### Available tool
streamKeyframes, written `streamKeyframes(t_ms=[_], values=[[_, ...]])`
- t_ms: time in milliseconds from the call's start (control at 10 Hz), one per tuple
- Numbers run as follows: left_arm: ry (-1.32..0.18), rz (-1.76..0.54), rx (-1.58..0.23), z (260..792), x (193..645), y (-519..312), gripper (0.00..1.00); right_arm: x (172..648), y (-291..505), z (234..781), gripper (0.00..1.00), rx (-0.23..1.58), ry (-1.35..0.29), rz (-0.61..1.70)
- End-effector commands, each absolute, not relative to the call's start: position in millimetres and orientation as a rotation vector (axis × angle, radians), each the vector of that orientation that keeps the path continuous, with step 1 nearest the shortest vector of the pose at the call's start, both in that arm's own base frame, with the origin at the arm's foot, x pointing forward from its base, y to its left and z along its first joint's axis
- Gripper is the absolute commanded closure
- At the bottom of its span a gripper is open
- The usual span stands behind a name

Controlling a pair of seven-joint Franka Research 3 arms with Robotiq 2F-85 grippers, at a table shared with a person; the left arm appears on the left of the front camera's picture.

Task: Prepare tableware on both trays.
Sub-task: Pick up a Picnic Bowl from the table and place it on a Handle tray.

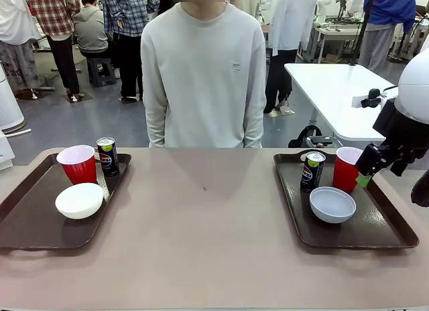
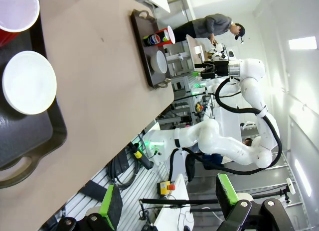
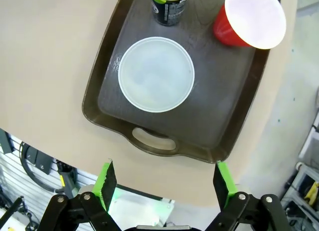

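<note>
Two dark brown trays lie on the tan table. The left tray (image 1: pixel 27 224) holds a red cup (image 1: pixel 78 163), a dark can (image 1: pixel 107 155) and a white bowl (image 1: pixel 79 200). On the right tray (image 1: pixel 375 237) stand a can (image 1: pixel 312 171), a red cup (image 1: pixel 347 168) and a bowl (image 1: pixel 332 204). My right gripper (image 1: pixel 365 173) hangs open and empty just right of that cup, above the tray's edge. From its wrist, the right gripper (image 3: pixel 164 180) looks down on the bowl (image 3: pixel 156 74), cup (image 3: pixel 251 19) and can (image 3: pixel 169 4). My left gripper (image 2: pixel 167 197) is open and empty, off the table, with the left bowl (image 2: pixel 28 81) close by.
A person (image 1: pixel 204 76) stands at the far edge of the table, between the trays, hands out of sight. The tabletop (image 1: pixel 204 217) between the trays is bare. A white table (image 1: pixel 335 90) and other people stand in the background.
</note>
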State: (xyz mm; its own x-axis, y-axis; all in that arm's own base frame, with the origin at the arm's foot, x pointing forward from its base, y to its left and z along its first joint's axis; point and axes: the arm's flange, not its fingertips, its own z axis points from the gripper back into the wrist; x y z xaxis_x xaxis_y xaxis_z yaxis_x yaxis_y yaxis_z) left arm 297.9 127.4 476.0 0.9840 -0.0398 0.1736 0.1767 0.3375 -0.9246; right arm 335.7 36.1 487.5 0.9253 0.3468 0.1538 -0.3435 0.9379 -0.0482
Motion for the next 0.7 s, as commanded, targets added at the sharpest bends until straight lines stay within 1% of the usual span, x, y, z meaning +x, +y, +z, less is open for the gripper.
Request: streamKeyframes(t_ms=[0, 500, 600], values=[[-0.139, -0.146, -1.233, 476.8, 296.6, 128.2, 0.00, 338.2, 36.5, 485.6, 0.00, -0.021, -0.165, 0.358], [-0.139, -0.146, -1.233, 476.8, 296.6, 128.2, 0.00, 335.7, 36.1, 487.5, 0.00, -0.020, -0.161, 0.354], [-0.139, -0.146, -1.233, 476.8, 296.6, 128.2, 0.00, 317.7, 42.0, 498.0, 0.00, 0.248, -0.129, 0.308]])
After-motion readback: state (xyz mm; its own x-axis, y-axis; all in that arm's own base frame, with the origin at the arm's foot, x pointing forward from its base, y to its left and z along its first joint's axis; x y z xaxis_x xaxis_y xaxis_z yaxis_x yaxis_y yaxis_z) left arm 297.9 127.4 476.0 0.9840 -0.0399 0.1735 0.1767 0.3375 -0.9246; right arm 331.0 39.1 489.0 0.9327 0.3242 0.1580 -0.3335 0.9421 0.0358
